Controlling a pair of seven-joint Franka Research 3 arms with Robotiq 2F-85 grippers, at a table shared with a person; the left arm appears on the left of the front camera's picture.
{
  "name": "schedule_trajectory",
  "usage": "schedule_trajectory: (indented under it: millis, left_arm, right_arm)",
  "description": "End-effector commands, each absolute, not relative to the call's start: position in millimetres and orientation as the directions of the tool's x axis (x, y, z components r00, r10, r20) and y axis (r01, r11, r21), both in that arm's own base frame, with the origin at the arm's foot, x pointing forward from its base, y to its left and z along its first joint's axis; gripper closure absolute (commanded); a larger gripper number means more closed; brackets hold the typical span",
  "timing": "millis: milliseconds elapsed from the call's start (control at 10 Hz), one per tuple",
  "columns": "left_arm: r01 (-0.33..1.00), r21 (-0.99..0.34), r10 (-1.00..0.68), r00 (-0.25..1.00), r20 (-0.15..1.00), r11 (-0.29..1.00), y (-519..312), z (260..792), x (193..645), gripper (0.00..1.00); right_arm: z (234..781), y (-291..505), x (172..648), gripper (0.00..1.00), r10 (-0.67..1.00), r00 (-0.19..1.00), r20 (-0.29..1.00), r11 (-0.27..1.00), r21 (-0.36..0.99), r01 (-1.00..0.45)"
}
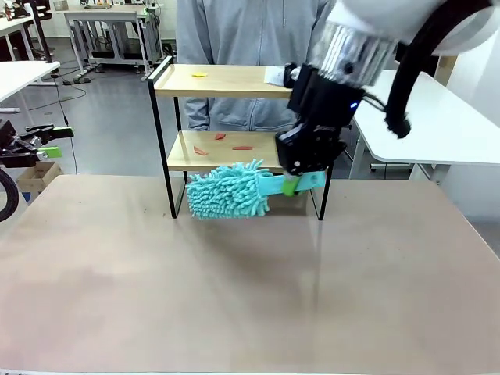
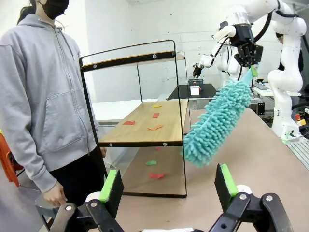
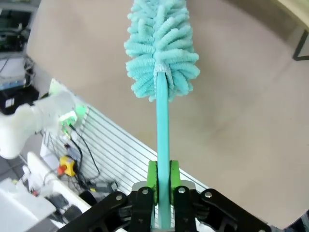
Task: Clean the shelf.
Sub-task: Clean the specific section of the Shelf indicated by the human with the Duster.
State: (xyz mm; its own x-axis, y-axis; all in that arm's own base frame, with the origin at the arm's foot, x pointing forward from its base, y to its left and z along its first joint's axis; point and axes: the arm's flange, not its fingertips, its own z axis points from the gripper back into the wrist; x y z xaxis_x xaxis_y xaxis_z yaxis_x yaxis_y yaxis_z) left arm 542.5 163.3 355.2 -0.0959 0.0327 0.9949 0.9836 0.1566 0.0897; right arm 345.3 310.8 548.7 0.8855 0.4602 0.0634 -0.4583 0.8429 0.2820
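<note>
Shelf: two light wooden boards in a thin black frame, upright on the far half of the tan table, about centre. In the left wrist view it is seen from one end.
Debris on shelf: red and orange scraps lie on the lower board, and one yellow scrap lies on the top board. The left wrist view adds a green and a red scrap on the table under the lower board.
Right gripper: clamped on the teal handle of the duster, with the green pads pressed to both sides of the stem.
Duster: the fluffy teal head hangs above the table, in front of the shelf and just under the front edge of the lower board. From the left wrist view it tilts head-down, its tip close to the front post. Contact with the frame cannot be told.
Left gripper: jaws spread wide with nothing between them. In the front view it sits at the left edge, well apart from the shelf.
Person: in a grey hoodie, standing just behind the shelf at the far side, one hand hanging down, apart from the shelf.
</note>
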Motion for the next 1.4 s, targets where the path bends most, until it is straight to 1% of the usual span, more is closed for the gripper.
schedule_trajectory:
  millis: [0, 300, 400, 500, 700, 900, 1000, 1300]
  left_arm:
    - [0.982, 0.103, 0.026, -0.109, 0.994, 0.158, 163.6, 357.2, 540.3, 0.00]
    - [0.982, 0.103, 0.026, -0.109, 0.994, 0.158, 163.6, 357.2, 540.3, 0.00]
    - [0.982, 0.103, 0.026, -0.109, 0.994, 0.158, 163.6, 357.2, 540.3, 0.00]
    - [0.982, 0.103, 0.026, -0.109, 0.994, 0.158, 163.6, 357.2, 540.3, 0.00]
    - [0.982, 0.103, 0.026, -0.109, 0.994, 0.158, 163.6, 357.2, 540.3, 0.00]
    - [0.982, 0.103, 0.026, -0.109, 0.994, 0.158, 163.6, 357.2, 540.3, 0.00]
    - [0.982, 0.103, 0.026, -0.109, 0.994, 0.158, 163.6, 357.2, 540.3, 0.00]
    - [0.982, 0.103, 0.026, -0.109, 0.994, 0.158, 163.6, 357.2, 540.3, 0.00]
  right_arm:
    - [525.2, 344.4, 334.5, 0.87, 0.336, 0.933, 0.131, 0.892, 0.273, -0.360]
    - [498.5, 391.4, 327.5, 0.87, 0.213, 0.959, 0.185, 0.946, 0.208, -0.250]
    - [489.3, 406.7, 330.6, 0.87, 0.154, 0.967, 0.204, 0.968, 0.164, -0.189]
    - [480.1, 425.0, 333.7, 0.87, 0.144, 0.964, 0.223, 0.967, 0.175, -0.185]
    - [461.7, 452.4, 340.4, 0.87, 0.082, 0.963, 0.255, 0.978, 0.166, -0.127]
    - [457.3, 464.1, 338.7, 0.87, 0.030, 0.947, 0.321, 0.975, 0.197, -0.098]
    - [456.7, 434.9, 333.6, 0.87, 0.108, 0.964, 0.242, 0.971, 0.183, -0.155]
    - [456.7, 434.9, 333.6, 0.87, 0.108, 0.964, 0.242, 0.971, 0.183, -0.155]
